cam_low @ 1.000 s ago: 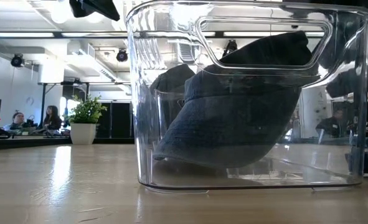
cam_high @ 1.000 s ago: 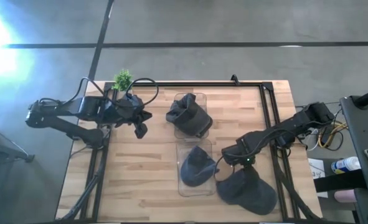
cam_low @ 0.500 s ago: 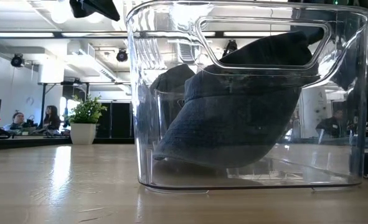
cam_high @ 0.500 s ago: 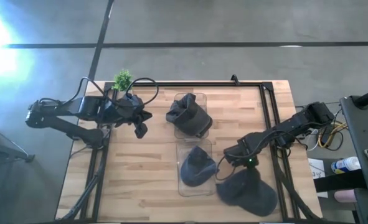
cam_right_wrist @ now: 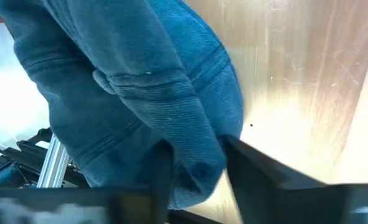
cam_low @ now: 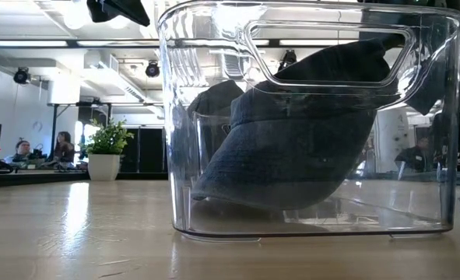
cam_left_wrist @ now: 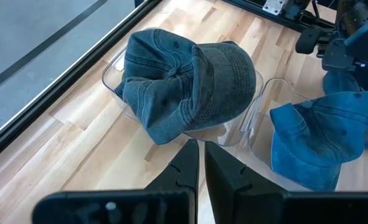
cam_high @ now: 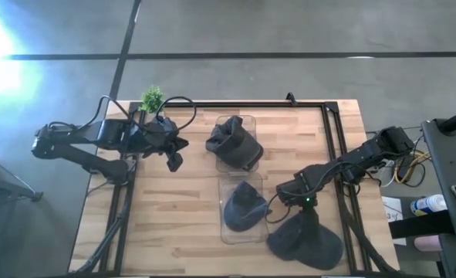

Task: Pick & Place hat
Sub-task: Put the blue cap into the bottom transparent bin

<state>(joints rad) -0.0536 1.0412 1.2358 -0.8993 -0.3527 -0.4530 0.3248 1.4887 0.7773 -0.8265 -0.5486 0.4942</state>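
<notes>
Three blue-grey denim hats show. One sits heaped in the far clear bin [cam_high: 252, 120], seen as hat [cam_left_wrist: 184, 81]. Another lies in the near clear bin [cam_high: 224, 228], seen as hat [cam_low: 300, 155]. The third hat [cam_high: 305, 239] is outside, right of the near bin at the table's near right. My right gripper [cam_high: 284, 201] is over its far left edge, closing on it. My left gripper [cam_high: 173, 152] hovers shut at the far left, left of the far bin, touching nothing. My right gripper is closing on a folded, stitched part of the denim hat [cam_right_wrist: 196, 155] between its two fingers [cam_right_wrist: 162, 165], coming from above. The hat hangs slack below and spreads toward the table's near right. Whether its low part rests on the table I cannot tell.
A small potted plant [cam_high: 152, 98] stands at the far left corner. A black frame rail [cam_high: 332, 147] runs along the table's far and right sides. Bare wood lies left of both bins. People sit far back in the room [cam_low: 39, 148].
My right gripper has been closing on the hat and shifted slightly toward the near bin. The hat has drawn together a little under it, and its dark mass at the low view's right edge has pulled back.
</notes>
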